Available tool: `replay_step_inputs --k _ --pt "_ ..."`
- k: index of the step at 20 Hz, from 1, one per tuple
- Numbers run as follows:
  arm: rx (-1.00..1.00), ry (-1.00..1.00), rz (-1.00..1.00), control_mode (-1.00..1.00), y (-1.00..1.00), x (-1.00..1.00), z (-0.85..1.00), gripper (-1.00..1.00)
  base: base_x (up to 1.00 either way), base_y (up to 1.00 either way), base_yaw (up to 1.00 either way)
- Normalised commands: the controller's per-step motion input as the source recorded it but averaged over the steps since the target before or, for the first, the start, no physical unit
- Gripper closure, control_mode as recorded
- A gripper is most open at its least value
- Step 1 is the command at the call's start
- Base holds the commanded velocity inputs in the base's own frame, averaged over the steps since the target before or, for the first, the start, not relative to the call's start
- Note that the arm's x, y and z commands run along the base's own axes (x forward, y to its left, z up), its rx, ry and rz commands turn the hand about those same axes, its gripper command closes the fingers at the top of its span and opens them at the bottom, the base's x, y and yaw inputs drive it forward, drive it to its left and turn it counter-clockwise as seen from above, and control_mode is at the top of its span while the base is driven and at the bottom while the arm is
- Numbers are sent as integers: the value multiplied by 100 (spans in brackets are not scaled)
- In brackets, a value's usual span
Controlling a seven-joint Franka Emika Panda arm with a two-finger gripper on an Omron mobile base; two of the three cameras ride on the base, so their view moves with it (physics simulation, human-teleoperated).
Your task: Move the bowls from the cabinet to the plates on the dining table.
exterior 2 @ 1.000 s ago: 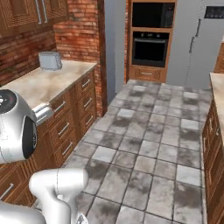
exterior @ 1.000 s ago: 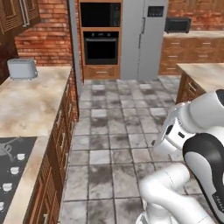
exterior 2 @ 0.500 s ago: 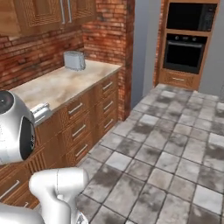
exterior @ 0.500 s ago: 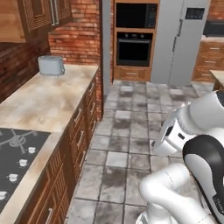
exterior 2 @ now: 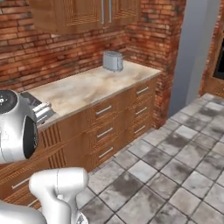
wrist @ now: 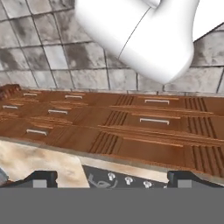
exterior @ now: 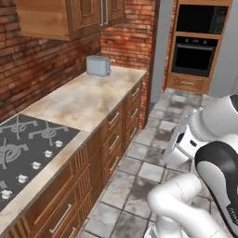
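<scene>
The bowls, judged only from the task's wording, are small, stiff and probably glazed, so light but slick and liable to chip; a pinch over the rim, one finger inside and one outside, looks the surest hold, and the wide-spread jaws suit that. Where the bowls themselves sit cannot be told; presumably they are behind shut doors.

In the left base view, going left to right: the black hob (exterior: 25,148) fills the lower left, set into the marble-patterned counter (exterior: 88,100); the cabinet (exterior: 74,16) hangs at the upper left with its doors closed and its grey bar handles (exterior: 103,11) close together; a toaster (exterior: 98,66) stands below it at the back of the counter; the oven stack (exterior: 197,44) is at the upper right.

In the right base view the cabinet (exterior 2: 78,13) runs along the top left and centre, the toaster (exterior 2: 113,61) sits just below it (slightly right of the handles), and the drawer fronts (exterior 2: 109,127) cross the middle.

In the hand view the gripper (wrist: 111,181) is at the bottom edge, its two fingertips (wrist: 41,178) wide apart and holding nothing; it looks across the hob's knobs and the drawers toward the floor tiles (wrist: 52,57), not at the cabinet; so the cabinet lies well apart from the tool, up and away from where it points.
</scene>
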Motion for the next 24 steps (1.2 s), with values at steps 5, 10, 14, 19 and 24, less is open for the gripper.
replay_step_inputs --k 5,10,14,19,24 --pt "0 0 0 100 0 0 0 -100 -4 50 32" --pt "0 0 0 100 0 0 0 -100 0 59 25" --pt "0 0 0 100 0 0 0 -100 -7 63 36" --pt "0 0 0 100 0 0 0 -100 -24 32 46" --pt "0 0 0 100 0 0 0 -100 -10 38 34"
